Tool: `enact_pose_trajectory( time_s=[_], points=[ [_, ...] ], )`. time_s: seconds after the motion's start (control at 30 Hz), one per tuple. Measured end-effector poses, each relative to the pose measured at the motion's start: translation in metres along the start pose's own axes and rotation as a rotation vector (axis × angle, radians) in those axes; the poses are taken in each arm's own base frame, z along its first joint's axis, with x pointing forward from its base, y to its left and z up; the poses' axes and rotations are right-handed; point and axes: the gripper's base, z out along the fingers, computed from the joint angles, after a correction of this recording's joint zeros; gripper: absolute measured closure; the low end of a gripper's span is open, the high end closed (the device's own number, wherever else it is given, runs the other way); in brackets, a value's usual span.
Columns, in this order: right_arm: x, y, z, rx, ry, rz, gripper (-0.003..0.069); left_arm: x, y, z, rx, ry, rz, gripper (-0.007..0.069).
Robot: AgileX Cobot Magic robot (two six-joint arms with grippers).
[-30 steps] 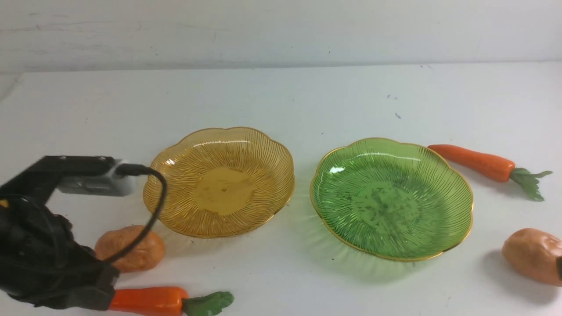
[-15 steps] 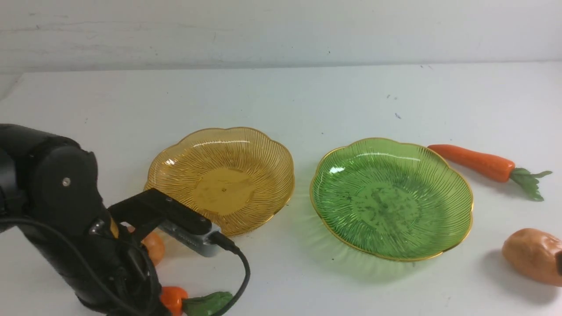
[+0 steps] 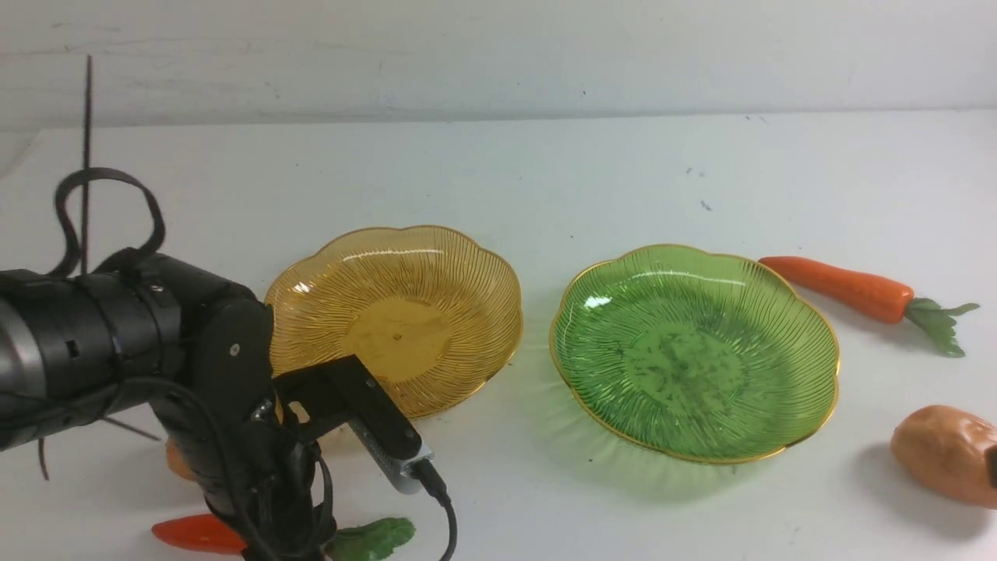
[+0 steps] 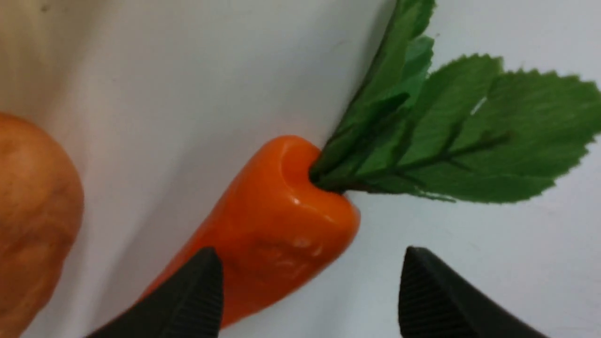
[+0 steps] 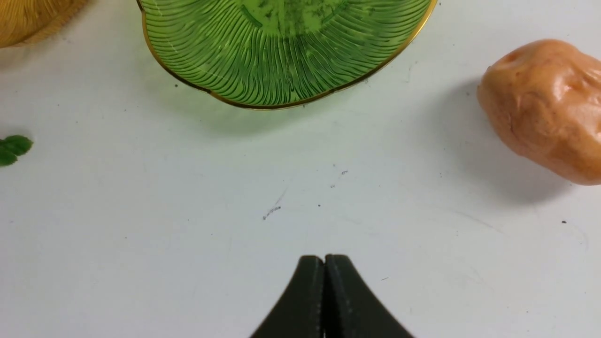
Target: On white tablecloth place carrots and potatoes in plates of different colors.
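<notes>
A glossy orange carrot [image 4: 277, 211] with green leaves lies on the white tablecloth [image 3: 498, 179] at the front left. My left gripper [image 4: 310, 250] hangs open just above its thick end, one fingertip [image 4: 197, 295] over the orange body, the other over bare cloth. In the front view my left arm [image 3: 226, 405] covers most of this carrot [image 3: 195, 534] and the potato [image 3: 176, 460] beside it. The amber plate [image 3: 467, 249] and green plate [image 3: 779, 288] hold nothing. A second carrot [image 3: 849, 288] and potato [image 3: 942, 452] lie at the right. My right gripper [image 5: 324, 257] is shut and holds nothing.
The near potato [image 4: 33, 211] sits close beside the left gripper's fingers. The green plate's rim [image 5: 281, 105] lies ahead of the right gripper, with the right potato [image 5: 544, 108] off to one side.
My left arm has swung over the near carrot and turned its wrist downward, and its jaws have opened. The carrot, plates and right arm have not moved.
</notes>
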Motion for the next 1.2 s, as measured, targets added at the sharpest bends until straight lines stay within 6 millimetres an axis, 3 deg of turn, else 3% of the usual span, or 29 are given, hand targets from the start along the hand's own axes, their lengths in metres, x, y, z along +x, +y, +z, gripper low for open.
enact_pose_trajectory(
  time_s=[0.27, 0.37, 0.53, 0.7, 0.83, 0.93, 0.97, 1.07, 1.2],
  points=[
    [0.000, 0.001, 0.000, -0.010, -0.002, 0.006, 0.0674, -0.007, 0.004, 0.024, 0.021, 0.058, 0.010, 0.0169],
    [0.000, 0.001, 0.000, -0.012, -0.002, 0.006, 0.0674, -0.008, 0.004, 0.033, 0.037, 0.087, 0.004, 0.0227],
    [0.000, 0.001, 0.000, -0.012, -0.002, 0.007, 0.0674, -0.007, 0.004, 0.033, 0.038, 0.091, -0.027, 0.0327],
    [0.000, 0.001, 0.000, -0.012, -0.002, 0.005, 0.0674, -0.009, 0.004, 0.028, 0.051, 0.118, -0.062, 0.0350],
    [0.000, 0.001, 0.000, -0.012, -0.002, 0.005, 0.0674, -0.020, 0.008, -0.014, 0.053, 0.103, -0.131, 0.0355],
    [0.000, 0.001, 0.000, -0.012, -0.002, 0.005, 0.0674, -0.032, 0.012, -0.071, 0.005, -0.028, -0.186, 0.0356],
    [0.000, 0.001, 0.000, -0.012, -0.002, 0.005, 0.0674, -0.033, 0.012, -0.075, -0.001, -0.038, -0.188, 0.0356],
    [0.000, 0.001, 0.000, -0.012, -0.002, 0.005, 0.0674, -0.046, 0.019, -0.129, -0.073, -0.224, -0.255, 0.0356],
    [0.000, 0.001, 0.000, -0.012, -0.002, 0.005, 0.0674, -0.066, 0.029, -0.159, -0.128, -0.399, -0.317, 0.0358]
  ],
)
